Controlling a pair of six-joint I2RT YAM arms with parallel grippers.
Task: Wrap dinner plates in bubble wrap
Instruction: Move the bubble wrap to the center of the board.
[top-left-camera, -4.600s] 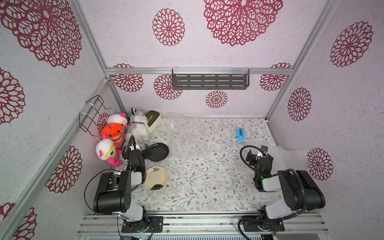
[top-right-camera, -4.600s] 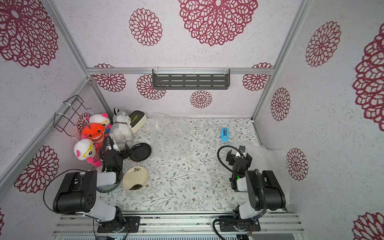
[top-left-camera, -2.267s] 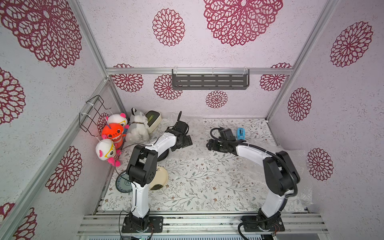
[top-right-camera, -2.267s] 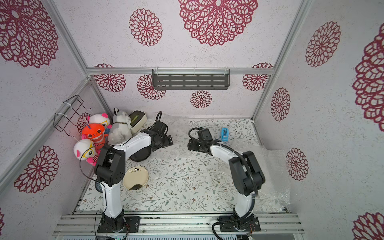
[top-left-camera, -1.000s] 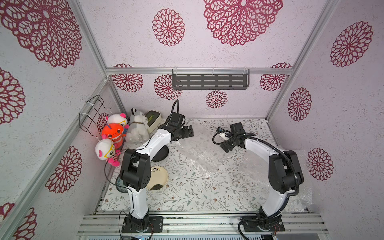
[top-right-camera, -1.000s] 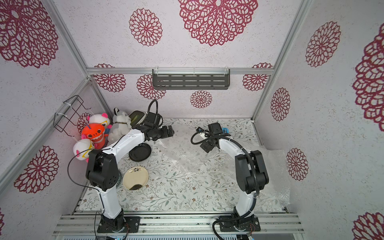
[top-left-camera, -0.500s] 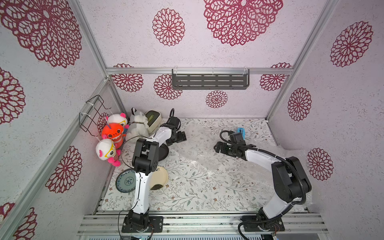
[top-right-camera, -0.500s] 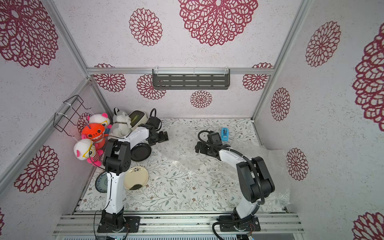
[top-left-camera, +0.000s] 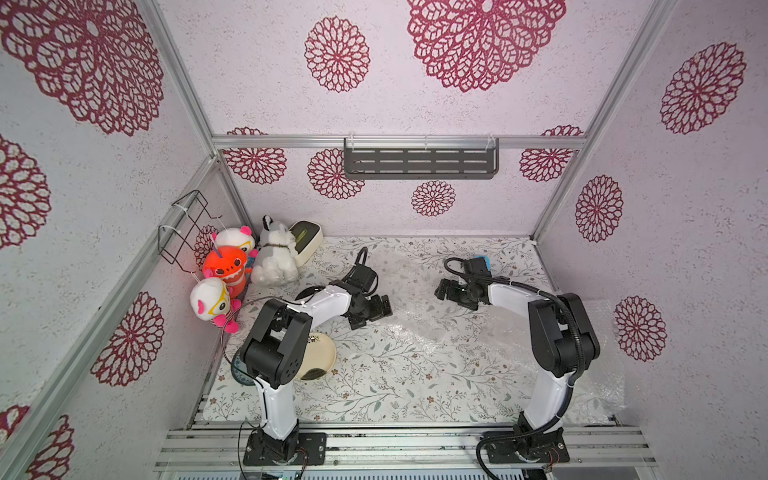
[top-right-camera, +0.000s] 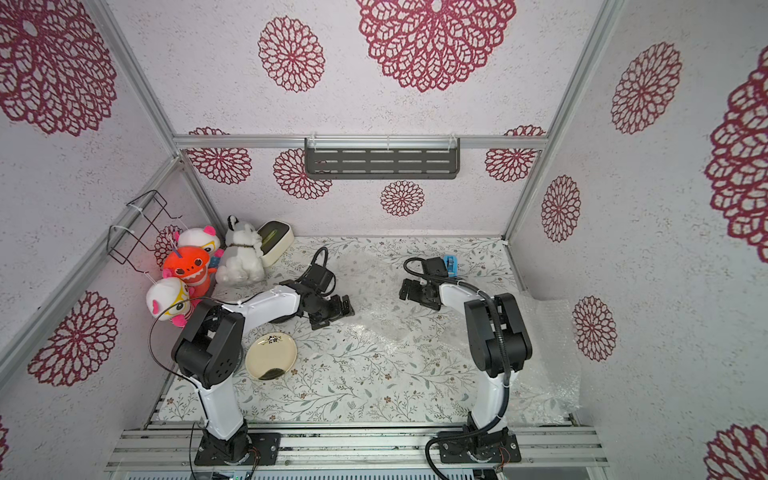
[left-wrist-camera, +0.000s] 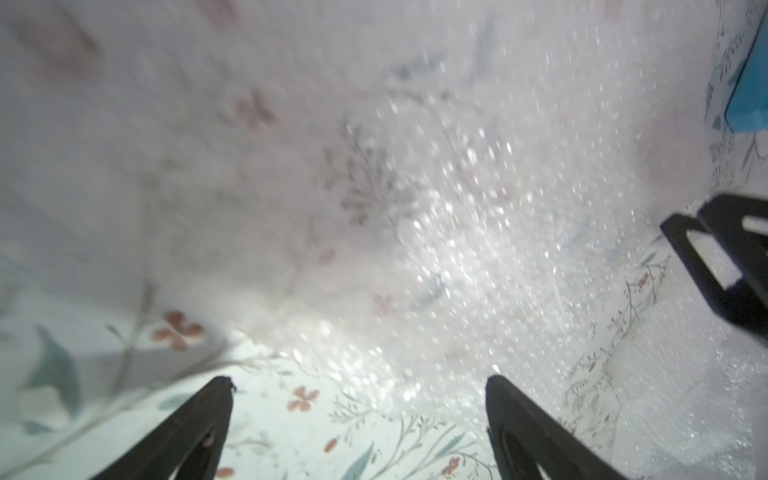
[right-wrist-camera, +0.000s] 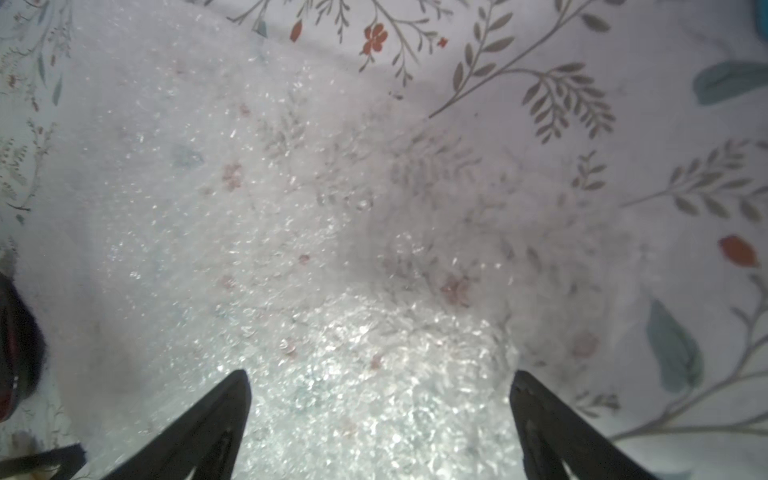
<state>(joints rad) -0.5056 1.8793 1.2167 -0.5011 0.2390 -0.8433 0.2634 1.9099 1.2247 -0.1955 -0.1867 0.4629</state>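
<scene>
Floral tablecloth (top-left-camera: 374, 390), crinkly clear bubble wrap (top-left-camera: 419, 332), round cream plate (top-right-camera: 271, 356), left gripper (left-wrist-camera: 357, 382) and right gripper (right-wrist-camera: 380, 374) both spread apart

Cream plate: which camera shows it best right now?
A top view, where the cream plate lies whole beside the left arm. In a top view the arm hides part of the cream plate. Neither wrist view shows it, only bubble wrap and tablecloth.
</scene>
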